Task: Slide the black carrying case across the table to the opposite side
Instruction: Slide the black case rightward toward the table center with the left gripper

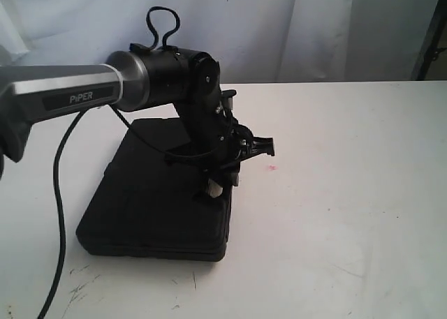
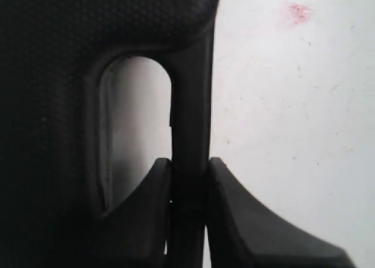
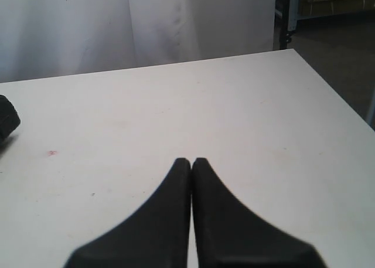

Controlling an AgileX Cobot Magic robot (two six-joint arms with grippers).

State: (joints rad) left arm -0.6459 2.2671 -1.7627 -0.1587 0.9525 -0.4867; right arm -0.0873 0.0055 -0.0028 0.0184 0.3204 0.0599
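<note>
Black case (image 1: 154,193) flat on tabletop (image 1: 349,214), directly beneath left tool (image 2: 187,165); handle bar pinched, one finger through the slot, the other outside the edge. Grasp looks made; slide across not yet done, with bare white stretch ahead of the tool. Right tool (image 3: 191,160) pressed together, empty, well apart. Only a red speck (image 1: 272,168) just beyond the left tool; nothing blocking.

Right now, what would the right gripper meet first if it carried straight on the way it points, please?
Probably nothing near: ahead of the right gripper lies only the table, then the curtain; depth is unclear.
</note>
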